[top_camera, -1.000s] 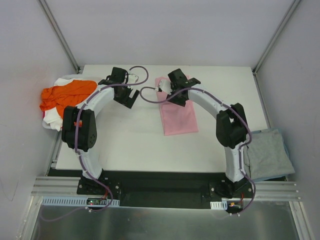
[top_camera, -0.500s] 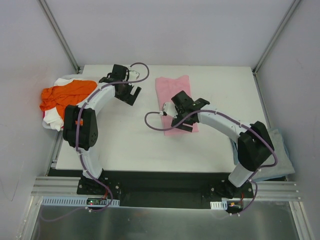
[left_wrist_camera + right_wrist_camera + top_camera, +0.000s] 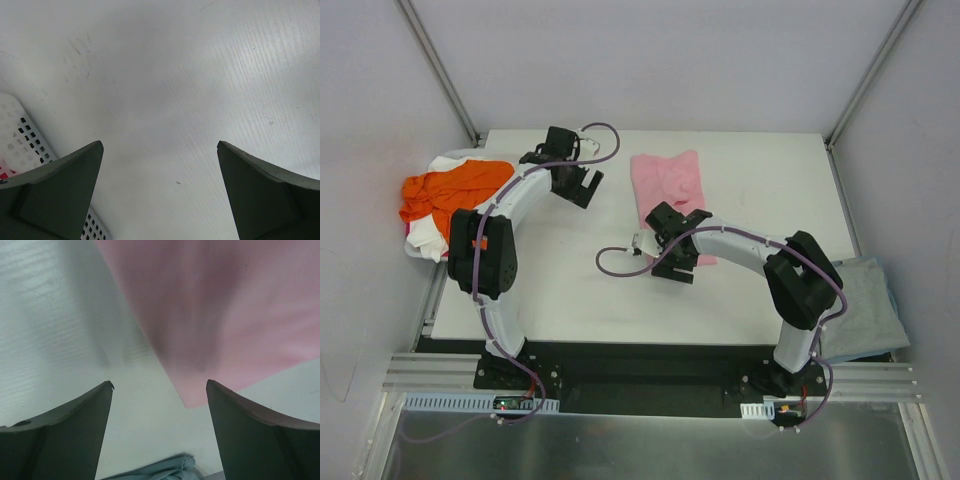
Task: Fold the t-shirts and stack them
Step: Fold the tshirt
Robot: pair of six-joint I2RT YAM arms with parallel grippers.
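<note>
Pink cotton is lying as a long narrow strip on the right half of the table (image 3: pixel 570 290), running far to near: the pink t-shirt (image 3: pixel 668 180), already narrowed by the look of it. I am judging that the step in hand is the folding of this shirt, with its near end to be taken up next. That move is calling for the right claw (image 3: pixel 670 258) to come down on the near edge, pinch the layers together and carry them toward the far end without dragging the strip askew.

The right claw is hanging over that near end with its fingers standing well apart and gripping nothing. In its wrist view the shirt's near corner is showing between them, and I cannot tell whether a tip is touching cloth. The left claw (image 3: pixel 578 186) is hovering far left over bare table, spread to its widest and empty, near the white basket (image 3: pixel 17 132).

The orange t-shirt (image 3: pixel 455 188) is sitting heaped at the far left on a white t-shirt (image 3: pixel 445 162). The grey-blue t-shirt (image 3: pixel 860 305) is lying near right, beyond the table's edge.
</note>
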